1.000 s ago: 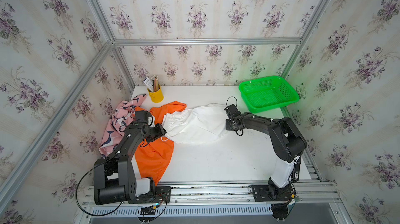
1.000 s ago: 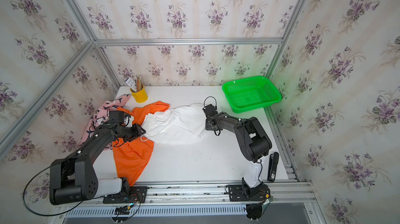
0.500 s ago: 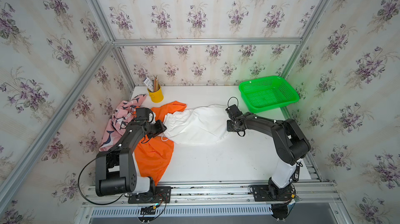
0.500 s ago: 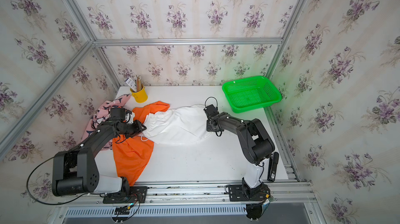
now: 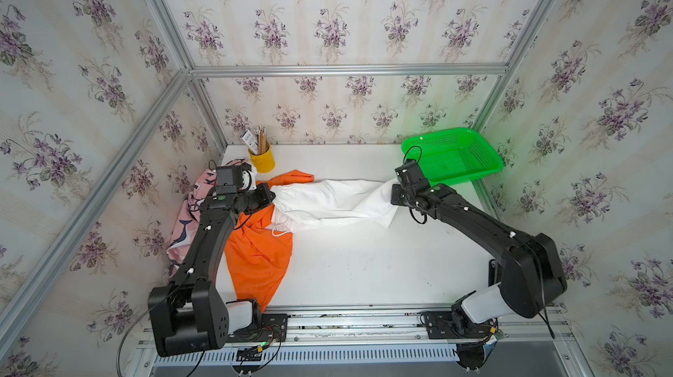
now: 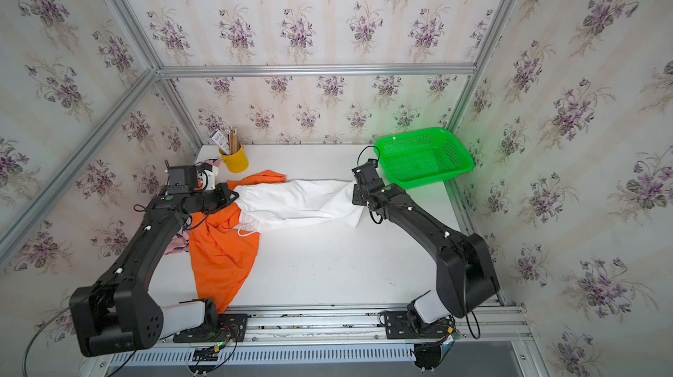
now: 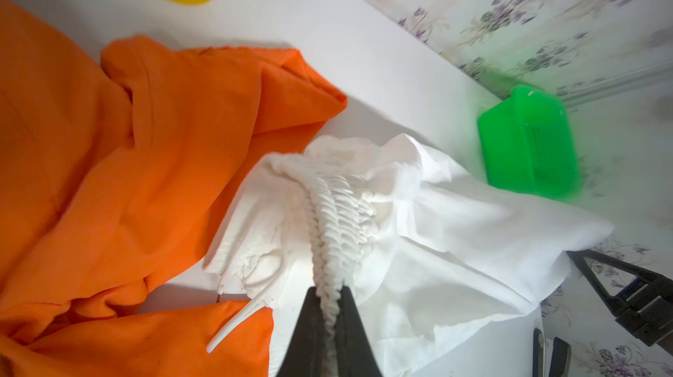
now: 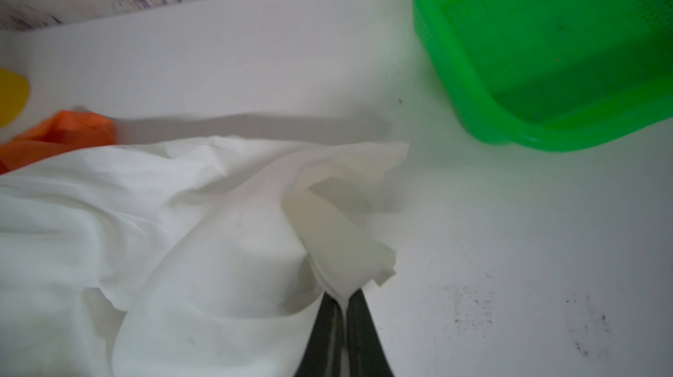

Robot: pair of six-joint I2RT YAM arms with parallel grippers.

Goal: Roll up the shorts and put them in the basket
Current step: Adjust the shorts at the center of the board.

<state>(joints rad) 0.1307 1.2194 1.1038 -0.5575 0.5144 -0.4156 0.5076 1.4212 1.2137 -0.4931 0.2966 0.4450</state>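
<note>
Moved: left jaws clamped white shorts at waistband.
Grip: right jaws held far hem.
Axis: along desk's back edge.

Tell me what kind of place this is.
Probably a robot test booth: floral wallpaper panels in an aluminium frame, and two black robot arms bolted to a metal rail beside the white table.

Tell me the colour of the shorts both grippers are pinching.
Plain white shorts, clearest in the left wrist view.
</note>
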